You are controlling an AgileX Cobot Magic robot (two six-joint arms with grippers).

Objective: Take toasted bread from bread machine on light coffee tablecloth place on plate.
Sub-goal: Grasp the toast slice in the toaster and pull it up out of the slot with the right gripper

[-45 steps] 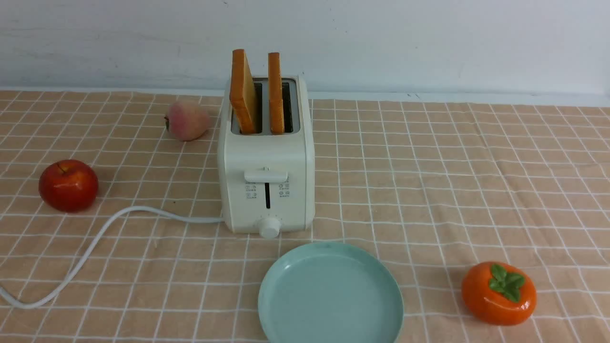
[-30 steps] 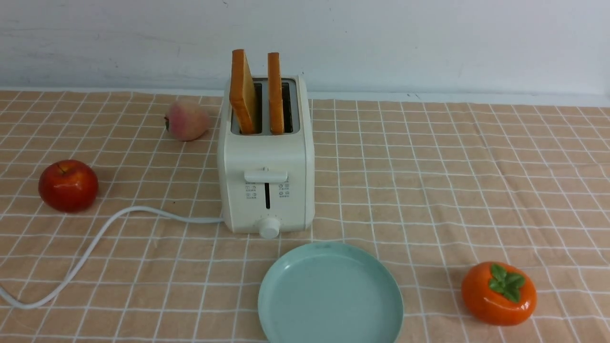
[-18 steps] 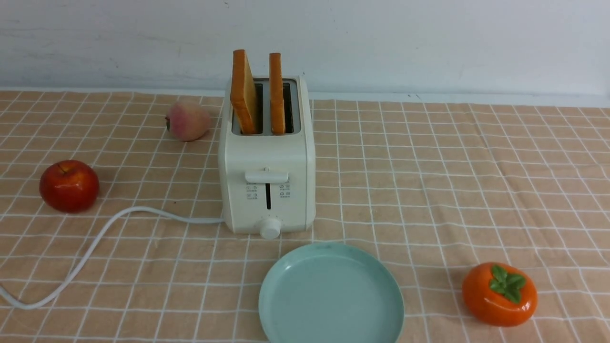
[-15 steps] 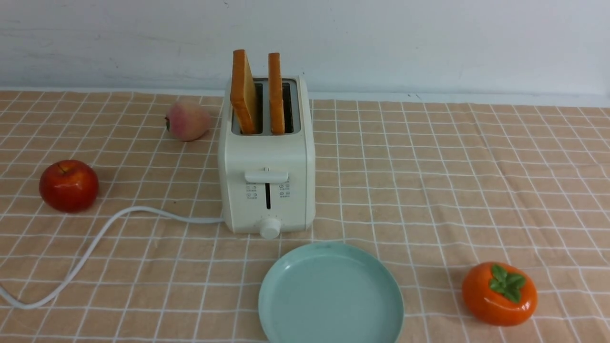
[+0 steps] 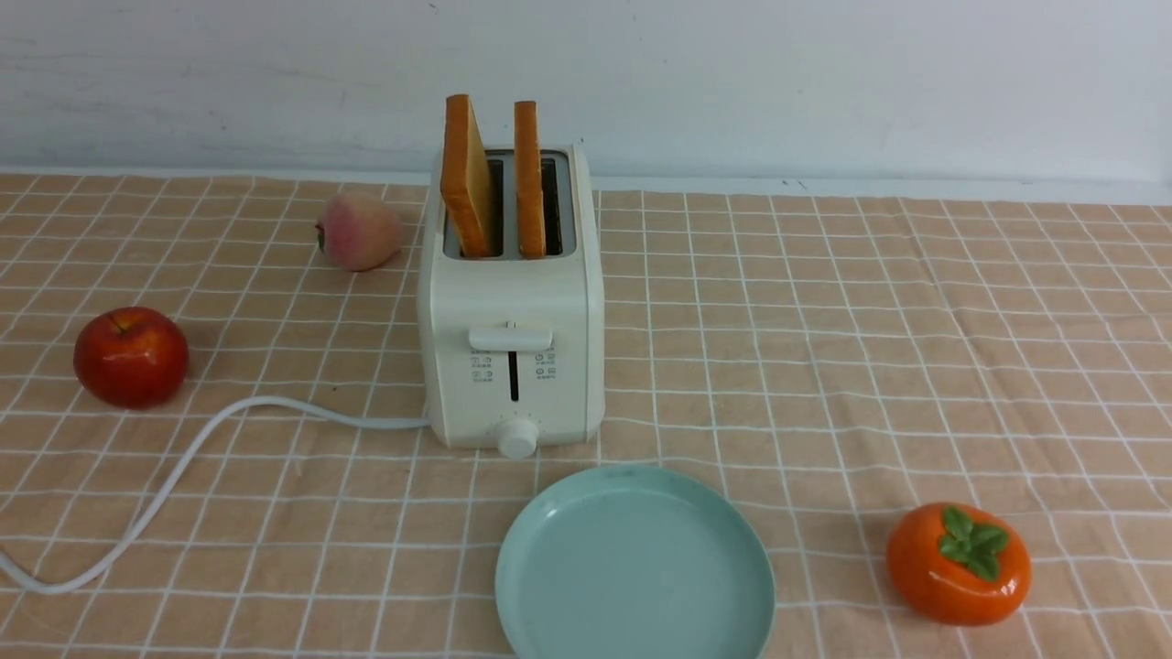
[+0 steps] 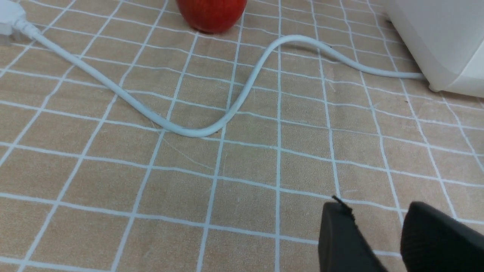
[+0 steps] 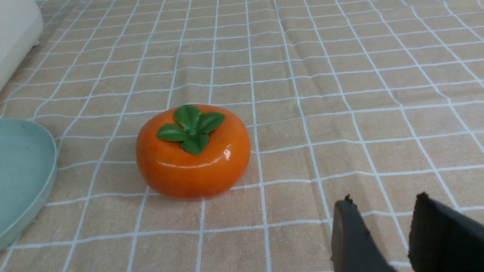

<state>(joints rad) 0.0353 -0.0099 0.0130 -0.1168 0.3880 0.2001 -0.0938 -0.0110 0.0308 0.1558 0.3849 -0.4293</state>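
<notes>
The cream-white bread machine (image 5: 511, 339) stands on the light coffee tablecloth (image 5: 824, 348). Two slices of toasted bread stand upright in its slots, the left slice (image 5: 465, 174) and the right slice (image 5: 527, 176). The pale blue-green plate (image 5: 634, 567) lies empty in front of the toaster. Neither gripper shows in the front view. My left gripper (image 6: 378, 211) is open and empty above the cloth, near the toaster's corner (image 6: 442, 41) and cord (image 6: 211, 128). My right gripper (image 7: 383, 206) is open and empty above the cloth, beside the persimmon; the plate's rim (image 7: 38, 189) shows there.
A red apple (image 5: 131, 355) and a peach (image 5: 359, 231) lie left of the toaster. An orange persimmon (image 5: 958, 563) lies right of the plate, also in the right wrist view (image 7: 193, 151). The white cord (image 5: 183, 467) snakes across the left front. A white wall stands behind.
</notes>
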